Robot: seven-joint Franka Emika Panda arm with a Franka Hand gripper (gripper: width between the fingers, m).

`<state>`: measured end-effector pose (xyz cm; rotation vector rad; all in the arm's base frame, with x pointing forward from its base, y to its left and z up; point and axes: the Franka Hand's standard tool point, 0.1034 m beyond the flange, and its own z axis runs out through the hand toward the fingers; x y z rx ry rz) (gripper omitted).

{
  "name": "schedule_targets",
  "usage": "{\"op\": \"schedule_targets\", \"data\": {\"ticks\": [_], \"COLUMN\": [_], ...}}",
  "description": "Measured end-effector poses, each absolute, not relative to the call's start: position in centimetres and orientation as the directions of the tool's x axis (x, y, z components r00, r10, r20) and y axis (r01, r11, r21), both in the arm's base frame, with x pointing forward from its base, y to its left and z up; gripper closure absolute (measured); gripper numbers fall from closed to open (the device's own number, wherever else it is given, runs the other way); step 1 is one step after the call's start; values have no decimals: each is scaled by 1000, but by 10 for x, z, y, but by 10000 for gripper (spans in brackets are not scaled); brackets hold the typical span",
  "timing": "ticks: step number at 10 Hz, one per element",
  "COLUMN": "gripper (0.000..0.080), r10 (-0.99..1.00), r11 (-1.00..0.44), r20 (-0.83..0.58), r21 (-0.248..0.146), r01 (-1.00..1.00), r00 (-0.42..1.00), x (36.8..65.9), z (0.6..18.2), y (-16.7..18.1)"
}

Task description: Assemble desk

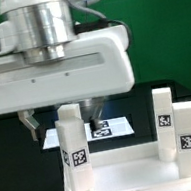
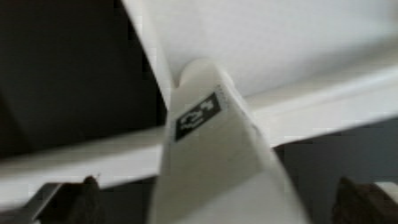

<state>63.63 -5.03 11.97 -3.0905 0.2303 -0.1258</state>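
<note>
The white desk tabletop (image 1: 128,175) lies low at the front of the exterior view. One white leg (image 1: 73,146) with a tag sticker stands upright at its corner on the exterior view's left. Two more tagged legs (image 1: 166,122) (image 1: 188,130) stand upright at its end on the exterior view's right. My gripper (image 1: 61,118) hangs over the first leg, jaws open, one finger on each side of the leg's top with gaps. In the wrist view the leg (image 2: 222,150) rises between the dark fingertips (image 2: 68,200), and neither touches it. The gripper (image 2: 217,205) is open, and the tabletop (image 2: 285,50) lies beneath.
The marker board (image 1: 117,126) lies flat on the black table behind the desk. A green wall stands at the back. The gripper's wide white body fills the upper middle of the exterior view and hides what is behind it.
</note>
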Motion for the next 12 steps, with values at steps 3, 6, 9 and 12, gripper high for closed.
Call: {"op": "schedule_targets", "data": {"ticks": [3, 6, 9, 12], "gripper": [160, 519, 515, 515], "r10": [53, -125, -541, -710], "r11": [-998, -992, -841, -704], "r20": [105, 97, 95, 81], "r21": [-25, -43, -71, -92], "r01": [56, -121, -536, -704], "r00": [993, 987, 836, 699], "x": [636, 636, 636, 635], "z": [120, 118, 118, 117], "y": [-47, -47, -50, -53]}}
